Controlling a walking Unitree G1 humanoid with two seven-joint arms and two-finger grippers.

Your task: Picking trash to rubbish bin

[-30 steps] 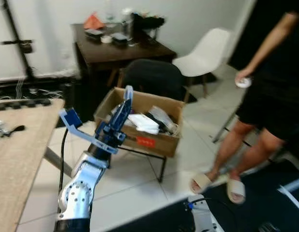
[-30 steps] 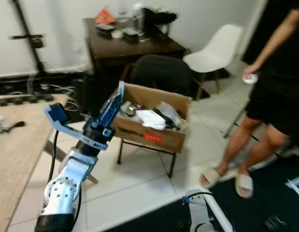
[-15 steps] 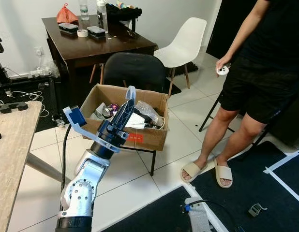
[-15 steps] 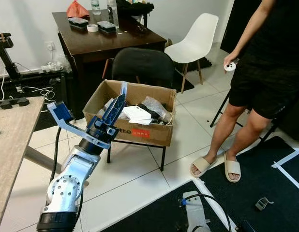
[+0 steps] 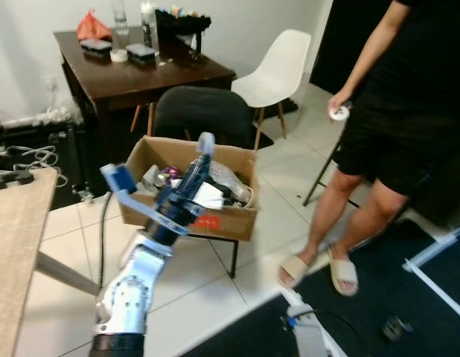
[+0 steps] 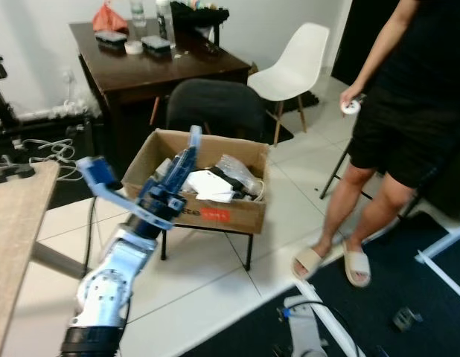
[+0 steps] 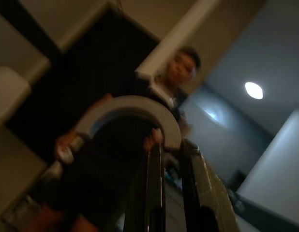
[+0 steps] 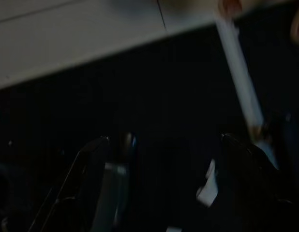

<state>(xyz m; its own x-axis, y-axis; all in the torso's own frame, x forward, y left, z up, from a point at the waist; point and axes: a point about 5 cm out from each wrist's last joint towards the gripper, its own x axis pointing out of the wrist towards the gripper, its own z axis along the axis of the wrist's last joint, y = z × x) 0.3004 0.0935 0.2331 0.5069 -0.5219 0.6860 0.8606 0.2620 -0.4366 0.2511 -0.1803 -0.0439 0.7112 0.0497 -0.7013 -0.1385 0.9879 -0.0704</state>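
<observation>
**Left gripper pinching a pale curved scrap before the trash box**

The left gripper [image 5: 201, 149] is clenching its fingers [image 7: 155, 193] on a pale curved piece [image 7: 132, 112], raised in front of the cardboard box [image 5: 228, 222] full of rubbish. The box is sitting on a black chair [image 5: 204, 111]. The right gripper [image 8: 164, 193] is hanging with fingers spread above a dark mat. A person [image 5: 409, 111] is standing nearby.

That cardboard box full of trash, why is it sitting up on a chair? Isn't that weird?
Yes, a bit odd. The cardboard box of trash sits on the black chair instead of the floor, and its front edge sticks out past the thin legs. The left claw is raised in front of it, holding a curved grey piece.
</observation>
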